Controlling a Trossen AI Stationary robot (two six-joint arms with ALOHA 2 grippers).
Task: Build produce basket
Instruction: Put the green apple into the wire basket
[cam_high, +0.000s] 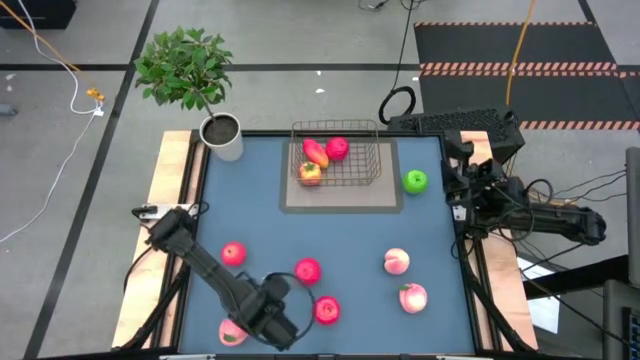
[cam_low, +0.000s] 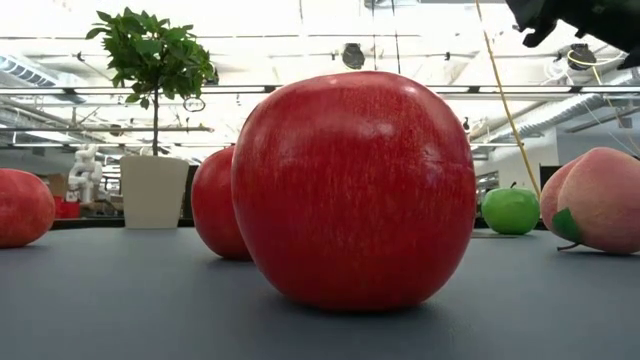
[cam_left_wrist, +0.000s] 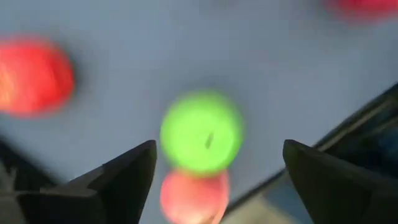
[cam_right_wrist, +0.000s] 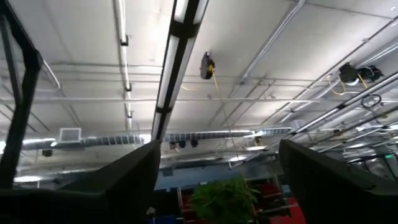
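The wire basket stands on a grey mat at the table's far middle and holds three fruits. My left gripper hangs near the table's front edge, open. In the left wrist view its fingers stand on either side of a green apple on the table below, not touching it. A pink peach lies against that apple and also shows in the high view. My right gripper is at the right edge, open and empty, pointing at the ceiling.
Loose on the blue table are red apples, two peaches and a second green apple right of the basket. A potted plant stands at the far left corner.
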